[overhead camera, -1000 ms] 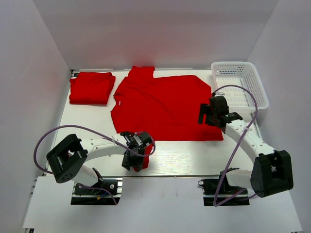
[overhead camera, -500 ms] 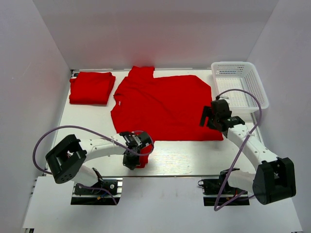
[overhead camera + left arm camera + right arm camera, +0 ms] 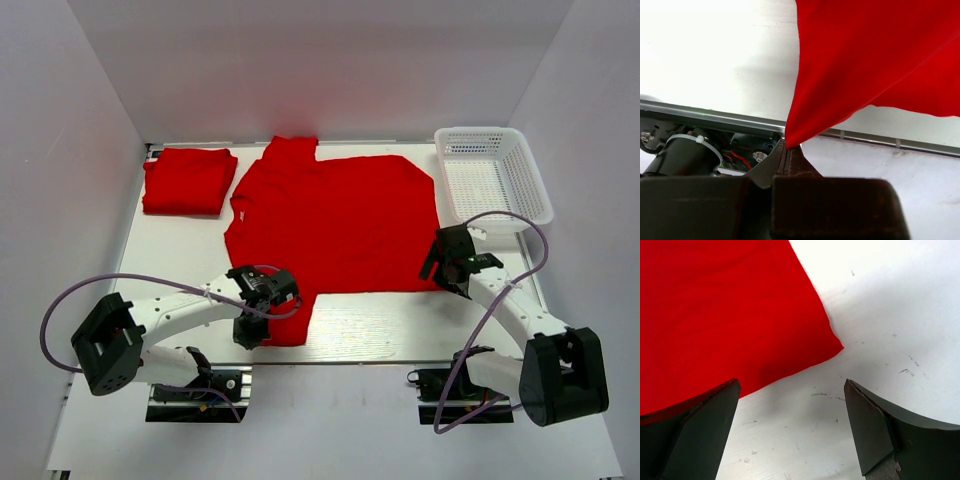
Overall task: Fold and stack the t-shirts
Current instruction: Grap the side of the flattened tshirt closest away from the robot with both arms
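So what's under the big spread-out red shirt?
The white table, which shows around the spread-out t-shirt. Anything lying beneath the cloth is covered. Its near corner is pinched in the shut jaws of the left gripper.

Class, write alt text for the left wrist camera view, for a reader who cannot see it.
The left hand, shut, pinches a corner of the red t-shirt, whose cloth fans up and right over the white table. A metal edge rail crosses below.
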### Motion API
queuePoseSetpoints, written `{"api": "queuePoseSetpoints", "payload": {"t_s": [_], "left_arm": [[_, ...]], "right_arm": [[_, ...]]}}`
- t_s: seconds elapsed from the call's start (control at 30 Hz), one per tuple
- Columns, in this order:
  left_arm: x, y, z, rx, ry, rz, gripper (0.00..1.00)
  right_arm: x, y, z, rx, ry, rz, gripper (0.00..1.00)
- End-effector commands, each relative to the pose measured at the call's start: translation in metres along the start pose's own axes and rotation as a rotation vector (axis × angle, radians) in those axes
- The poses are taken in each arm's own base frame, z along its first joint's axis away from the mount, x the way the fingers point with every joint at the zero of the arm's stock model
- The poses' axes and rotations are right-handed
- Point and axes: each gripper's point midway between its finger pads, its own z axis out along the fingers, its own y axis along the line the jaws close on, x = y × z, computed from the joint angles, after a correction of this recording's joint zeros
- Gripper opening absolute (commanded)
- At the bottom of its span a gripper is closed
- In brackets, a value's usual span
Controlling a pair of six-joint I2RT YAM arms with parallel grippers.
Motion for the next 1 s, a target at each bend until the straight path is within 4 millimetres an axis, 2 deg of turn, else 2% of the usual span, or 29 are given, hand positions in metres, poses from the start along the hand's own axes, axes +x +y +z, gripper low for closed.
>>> {"api": "queuePoseSetpoints", "payload": {"t_s": [0.0, 0.13, 0.3, 0.4, 0.5, 0.73, 0.77, 0.8, 0.83, 0.97], "left_arm": [[-0.014, -0.010, -0.014, 0.052, -0.053, -0.012, 0.00], [-0.021, -0.022, -0.018, 0.090, -0.068, 0.007, 0.00], [-0.032, -0.035, -0.023, 0.144, -0.109, 0.024, 0.00], [-0.042, -0.046, -0.031, 0.181, -0.139, 0.029, 0.00], [-0.049, -0.053, -0.037, 0.191, -0.149, 0.046, 0.00], [-0.075, -0.059, -0.053, 0.188, -0.235, 0.025, 0.00], [-0.080, -0.062, -0.057, 0.189, -0.250, 0.021, 0.00], [-0.083, -0.063, -0.060, 0.192, -0.263, 0.017, 0.00], [-0.089, -0.057, -0.064, 0.174, -0.276, -0.022, 0.00], [-0.108, -0.049, -0.067, 0.154, -0.315, -0.132, 0.00]], "right_arm": [[0.002, 0.004, 0.010, -0.008, -0.003, 0.067, 0.90], [0.003, 0.005, 0.017, 0.000, 0.007, 0.073, 0.90], [0.002, 0.007, 0.027, 0.002, -0.001, 0.104, 0.76], [0.001, 0.011, 0.033, -0.018, -0.019, 0.115, 0.76], [0.006, 0.010, 0.037, -0.009, 0.000, 0.116, 0.71], [0.014, 0.011, 0.045, -0.014, 0.015, 0.134, 0.61], [0.015, 0.011, 0.047, -0.009, 0.018, 0.130, 0.51], [0.016, 0.010, 0.048, -0.006, 0.018, 0.130, 0.45], [0.017, 0.010, 0.050, -0.003, 0.020, 0.131, 0.35], [0.019, 0.012, 0.051, -0.011, 0.030, 0.127, 0.12]]}}
